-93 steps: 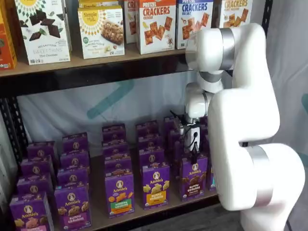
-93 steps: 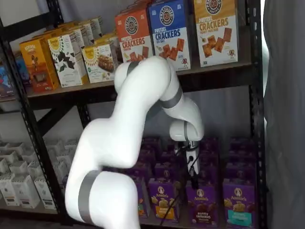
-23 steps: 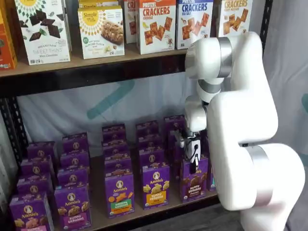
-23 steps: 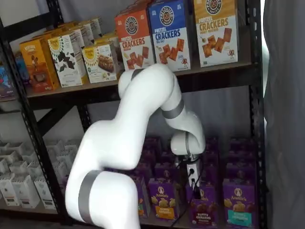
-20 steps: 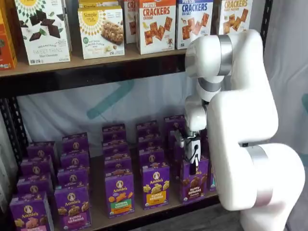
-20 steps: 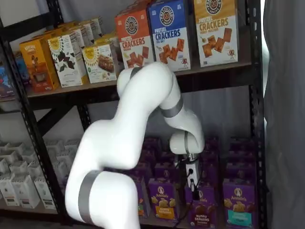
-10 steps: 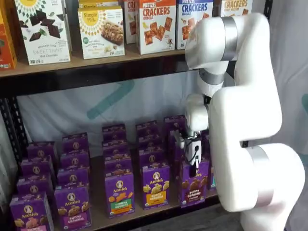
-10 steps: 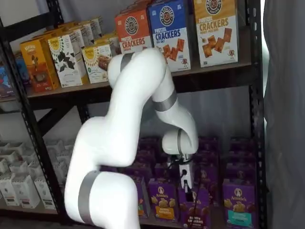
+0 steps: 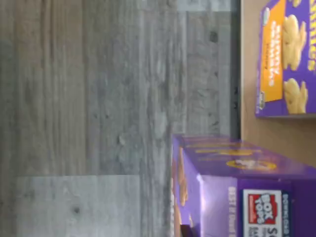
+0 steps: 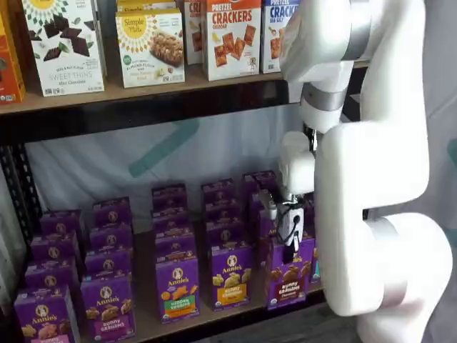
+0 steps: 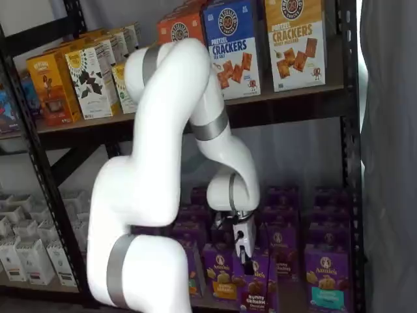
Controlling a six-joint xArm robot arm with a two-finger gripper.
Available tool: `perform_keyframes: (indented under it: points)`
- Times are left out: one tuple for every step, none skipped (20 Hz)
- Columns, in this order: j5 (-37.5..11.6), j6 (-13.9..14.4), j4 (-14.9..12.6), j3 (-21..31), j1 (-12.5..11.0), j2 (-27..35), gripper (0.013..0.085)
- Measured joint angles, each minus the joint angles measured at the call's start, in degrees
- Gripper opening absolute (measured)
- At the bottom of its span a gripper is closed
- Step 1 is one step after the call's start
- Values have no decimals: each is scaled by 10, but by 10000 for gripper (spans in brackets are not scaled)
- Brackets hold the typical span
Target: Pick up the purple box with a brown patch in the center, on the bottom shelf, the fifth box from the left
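Note:
The purple box (image 10: 287,277) shows brown cookies on its front and hangs slightly tilted in front of the bottom shelf (image 10: 145,289). My gripper (image 10: 290,246) reaches down from above and is shut on the box's top. In both shelf views the box sits out ahead of its row; the purple box (image 11: 255,291) is under the gripper (image 11: 245,256). In the wrist view the purple box's top (image 9: 247,190) with a Box Tops label fills one corner, over grey floor.
A purple box with a yellow band (image 10: 230,276) stands just left of the held one, and a teal-banded box (image 11: 326,285) to its right. Cracker boxes (image 10: 232,36) line the upper shelf. A black rack post (image 11: 352,130) runs down the right side. White cartons (image 11: 26,241) fill a rack at far left.
The arm has pulled back from the shelf with the purple box in its grip. The box has come forward out of its row and tilted a little. The arm's elbow has risen.

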Motion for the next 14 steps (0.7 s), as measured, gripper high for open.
perform_keyframes:
  points:
    - [0,7,-7,15,0,-15,290]
    - [1,15,-16,29,0,-29,290]
    - [2,25,-27,44,-1,-44,290]
    - [6,33,-36,56,-2,-58,290]
    - [12,40,-44,70,-3,-74,290]
    - [16,49,-55,83,-4,-89,290]
    - [20,56,-63,98,-5,-106,290]
    - [24,59,-66,108,-5,-118,290]
    - [26,59,-67,117,-6,-128,290]
    - [28,58,-67,126,-6,-139,290]
    - [32,55,-64,134,-7,-151,290]
    - [35,51,-62,141,-8,-160,290]
    - [39,50,-61,148,-9,-170,290]
    - [43,49,-61,153,-10,-178,290]
